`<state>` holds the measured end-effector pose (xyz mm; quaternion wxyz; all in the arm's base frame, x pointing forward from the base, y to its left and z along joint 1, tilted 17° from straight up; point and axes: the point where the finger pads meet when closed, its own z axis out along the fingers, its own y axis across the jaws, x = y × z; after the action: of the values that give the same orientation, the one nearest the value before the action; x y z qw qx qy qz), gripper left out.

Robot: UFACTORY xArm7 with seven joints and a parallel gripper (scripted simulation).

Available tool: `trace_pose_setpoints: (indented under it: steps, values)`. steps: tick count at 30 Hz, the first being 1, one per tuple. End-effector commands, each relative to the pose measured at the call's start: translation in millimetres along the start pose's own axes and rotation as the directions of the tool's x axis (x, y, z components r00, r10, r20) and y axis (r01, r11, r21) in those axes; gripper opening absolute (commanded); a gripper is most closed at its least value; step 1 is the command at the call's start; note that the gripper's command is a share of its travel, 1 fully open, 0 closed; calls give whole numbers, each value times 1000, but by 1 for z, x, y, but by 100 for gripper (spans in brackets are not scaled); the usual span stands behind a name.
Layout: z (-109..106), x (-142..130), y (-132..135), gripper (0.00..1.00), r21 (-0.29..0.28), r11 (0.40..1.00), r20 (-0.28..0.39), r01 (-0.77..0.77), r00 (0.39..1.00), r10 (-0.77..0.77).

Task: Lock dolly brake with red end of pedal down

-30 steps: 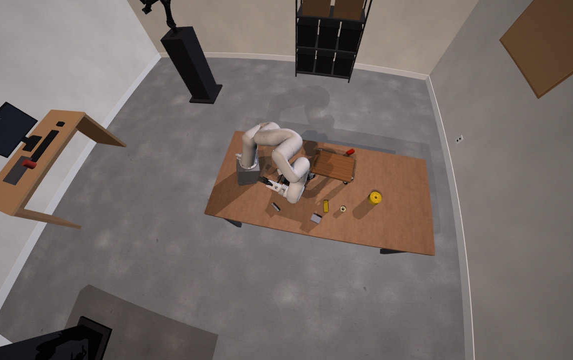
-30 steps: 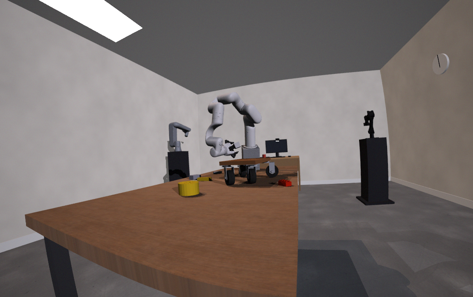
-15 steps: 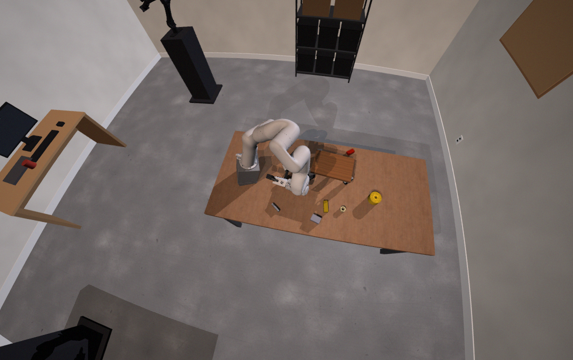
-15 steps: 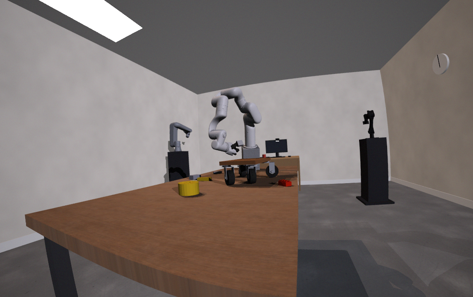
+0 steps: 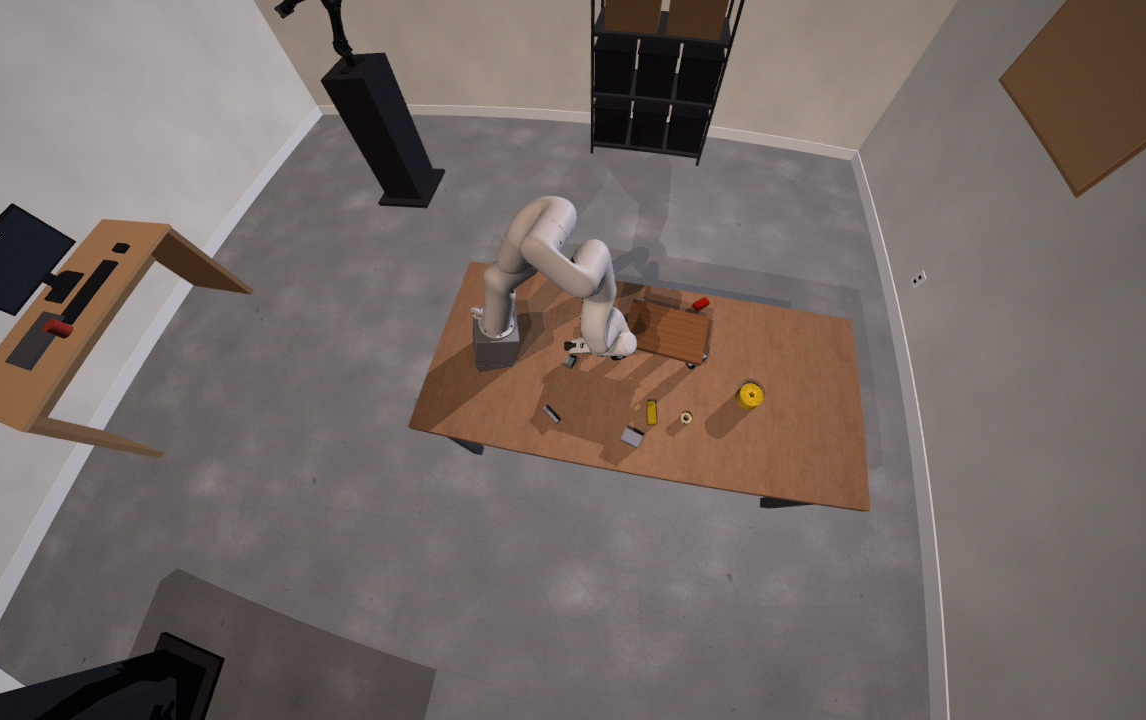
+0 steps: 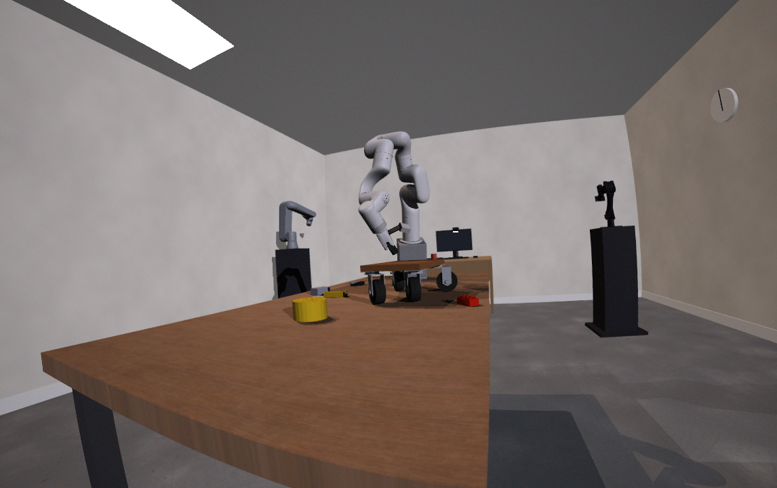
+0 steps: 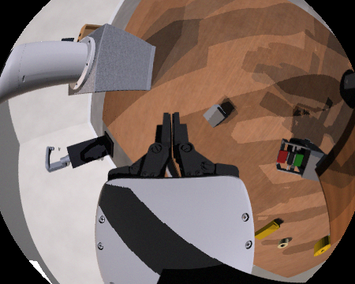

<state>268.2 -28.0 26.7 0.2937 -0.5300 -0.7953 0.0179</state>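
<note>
Because the tool (image 7: 171, 126) is clenched on nothing, it suits a push: it hangs above the surface (image 5: 783, 465) beside the dolly (image 5: 672, 332), whose red-and-green pedal (image 7: 293, 158) sits at one caster. Press the red end straight down, gently, avoiding sideways shove.

Even light — wrist view fisheye-warped.

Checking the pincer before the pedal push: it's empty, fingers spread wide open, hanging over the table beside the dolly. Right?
Not quite. The pincer is empty but shut: the wrist view shows its fingers pressed together with nothing between them. It does hang over the table, beside the dolly.
</note>
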Motion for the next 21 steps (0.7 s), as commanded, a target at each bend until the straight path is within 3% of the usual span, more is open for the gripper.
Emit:
trace_pose_setpoints:
  steps: [1,2,6,7,10,11,13,14,21]
  values:
    - [-21,9,28,0,-166,985,119,50,992,-31]
    - [-36,14,40,0,-241,967,186,83,982,-38]
    - [-36,14,40,0,-241,967,186,83,982,-38]
    - [-50,18,49,0,-307,944,250,116,968,-37]
    - [-50,18,49,0,-307,944,250,116,968,-37]
    - [-64,22,56,0,-364,920,308,148,951,-32]
    - [-64,22,56,0,-364,920,308,148,951,-32]
    - [-77,26,61,0,-410,895,359,179,933,-22]
    - [-116,35,68,0,-519,811,496,269,868,29]
